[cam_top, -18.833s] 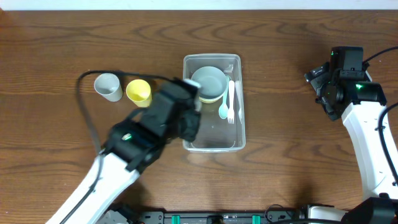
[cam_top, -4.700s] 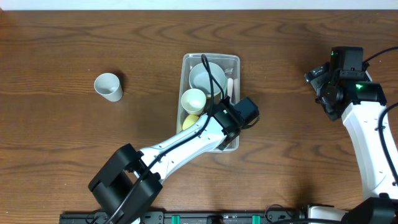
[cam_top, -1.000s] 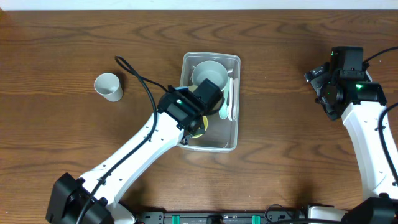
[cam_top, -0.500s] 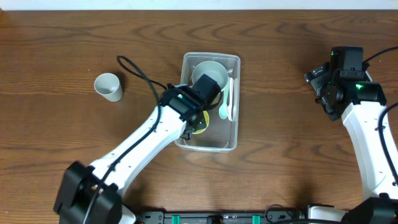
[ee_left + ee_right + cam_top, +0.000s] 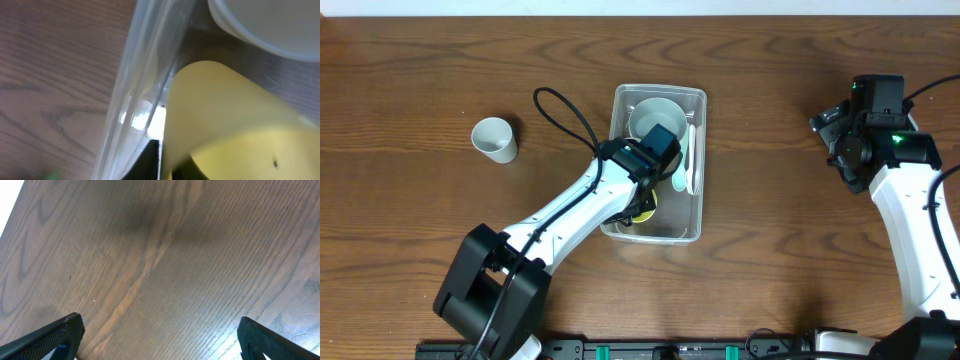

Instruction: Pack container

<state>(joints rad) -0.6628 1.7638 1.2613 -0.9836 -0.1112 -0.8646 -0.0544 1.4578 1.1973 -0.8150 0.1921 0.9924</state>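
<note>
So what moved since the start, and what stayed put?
The yellow cup went from the table, beside the white cup, rightward into the container, carried by the left arm, which reaches in now. I cannot tell whether it has let go. The white cup, bowl and right arm stayed put.
</note>
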